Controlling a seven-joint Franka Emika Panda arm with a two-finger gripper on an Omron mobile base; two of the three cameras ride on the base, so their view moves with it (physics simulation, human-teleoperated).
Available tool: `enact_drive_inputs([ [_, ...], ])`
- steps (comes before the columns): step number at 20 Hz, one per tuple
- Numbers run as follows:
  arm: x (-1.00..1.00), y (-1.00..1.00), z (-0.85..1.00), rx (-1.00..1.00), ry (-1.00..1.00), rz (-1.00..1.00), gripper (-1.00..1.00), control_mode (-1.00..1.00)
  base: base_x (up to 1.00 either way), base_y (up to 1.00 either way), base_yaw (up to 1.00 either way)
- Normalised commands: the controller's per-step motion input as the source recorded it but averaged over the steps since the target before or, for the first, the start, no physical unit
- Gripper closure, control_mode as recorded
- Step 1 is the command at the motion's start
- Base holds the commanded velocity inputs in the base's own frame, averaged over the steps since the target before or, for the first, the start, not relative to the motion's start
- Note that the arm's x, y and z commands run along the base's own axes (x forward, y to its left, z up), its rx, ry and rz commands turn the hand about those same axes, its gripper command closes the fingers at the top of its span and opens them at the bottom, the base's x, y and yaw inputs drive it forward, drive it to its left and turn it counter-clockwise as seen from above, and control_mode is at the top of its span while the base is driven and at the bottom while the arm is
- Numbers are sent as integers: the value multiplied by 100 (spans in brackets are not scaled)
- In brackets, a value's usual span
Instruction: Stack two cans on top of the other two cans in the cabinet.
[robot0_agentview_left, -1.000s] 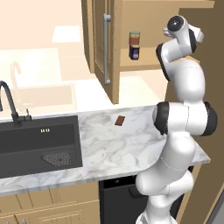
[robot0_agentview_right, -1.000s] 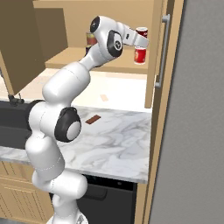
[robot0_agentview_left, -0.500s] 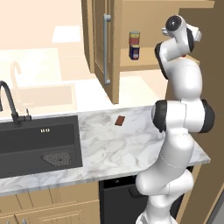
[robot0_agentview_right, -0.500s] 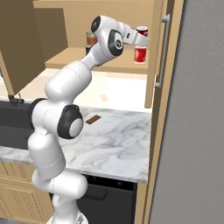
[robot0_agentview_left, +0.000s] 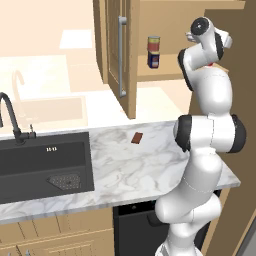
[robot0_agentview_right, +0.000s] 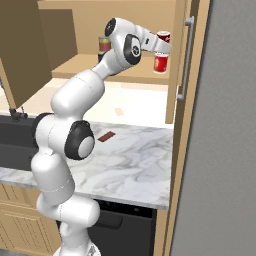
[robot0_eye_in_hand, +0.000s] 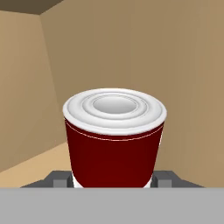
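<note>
Gripping an upright red can (robot0_agentview_right: 163, 36), hand (robot0_agentview_right: 161, 46) clenched, directly above another upright red can (robot0_agentview_right: 160, 63) in cabinet (robot0_agentview_right: 132, 70).

Even, soft rendered light fills all views, bright and shadowless on the marble tabletop (robot0_agentview_left: 150, 165). The far wall washes out pale. Edges stay sharp, without blur, glare or distortion.
</note>
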Motion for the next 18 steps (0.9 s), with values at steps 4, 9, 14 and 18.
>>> enact_drive_inputs([
  [4, -5, -1, -30, 0, 0, 0, 100, -100, 0, 0, 0],
  [9, 1, 0, -31, 2, 0, 0, -100, -100, 0, 0, 0],
  [14, 6, 0, -16, 1, 0, 0, -100, -100, 0, 0, 0],
  [18, 2, 0, -12, 0, 0, 0, -100, -100, 0, 0, 0],
])
